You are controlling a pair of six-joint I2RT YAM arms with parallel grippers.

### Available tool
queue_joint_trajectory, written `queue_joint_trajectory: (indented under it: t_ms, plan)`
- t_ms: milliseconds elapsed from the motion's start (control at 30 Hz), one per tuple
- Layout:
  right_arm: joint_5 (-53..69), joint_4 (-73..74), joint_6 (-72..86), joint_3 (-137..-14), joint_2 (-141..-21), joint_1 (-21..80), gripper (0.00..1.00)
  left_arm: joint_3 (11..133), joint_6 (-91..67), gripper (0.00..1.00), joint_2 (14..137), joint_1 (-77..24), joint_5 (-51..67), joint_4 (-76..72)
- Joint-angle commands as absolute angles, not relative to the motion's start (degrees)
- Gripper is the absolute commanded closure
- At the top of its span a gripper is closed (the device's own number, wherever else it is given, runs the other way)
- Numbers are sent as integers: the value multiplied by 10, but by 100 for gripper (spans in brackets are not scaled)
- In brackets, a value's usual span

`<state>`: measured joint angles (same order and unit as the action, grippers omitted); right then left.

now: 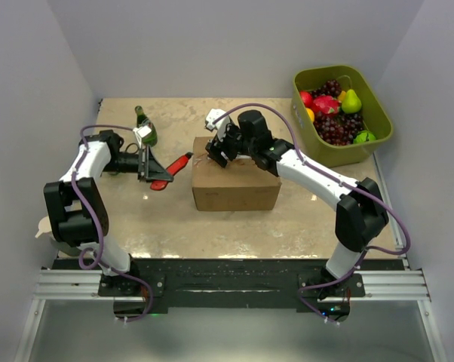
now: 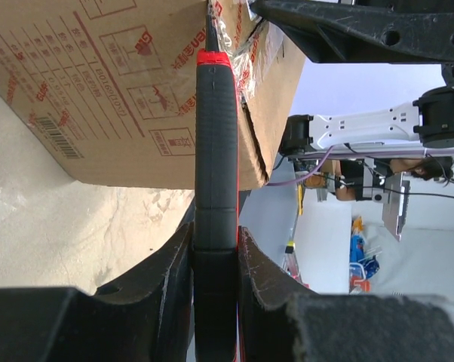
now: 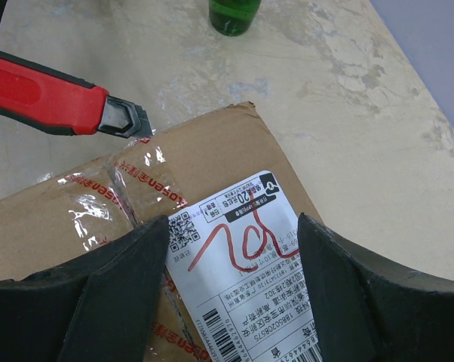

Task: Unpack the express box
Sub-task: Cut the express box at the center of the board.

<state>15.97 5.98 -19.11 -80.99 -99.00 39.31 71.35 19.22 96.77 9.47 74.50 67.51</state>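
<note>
— We work under bright, even light from overhead; shadows fall soft and short.
— We catch glare on the tape (image 3: 91,204) just beside the knife (image 3: 38,98) tip, and the fingers (image 3: 99,302) nearest the lens blur.

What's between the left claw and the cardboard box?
A red utility knife, held by the left gripper, its tip at the express box; right wrist view shows it.

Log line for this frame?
left pincer: shut on knife | blade at express box taped edge | right pincer: open over shipping label
</note>
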Motion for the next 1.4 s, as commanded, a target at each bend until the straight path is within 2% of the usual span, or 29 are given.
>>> queue_joint_trajectory:
  t_ms: [0,900,1367]
  plan:
    - [166,121,-196,-802,-1018,400,25,719,218,100,969,81,765,704]
    - [160,117,-200,-788,-1020,399,24,697,239,100,939,55,748,725]
    - [156,117,-210,-773,-1007,400,23,718,273,100,965,37,756,754]
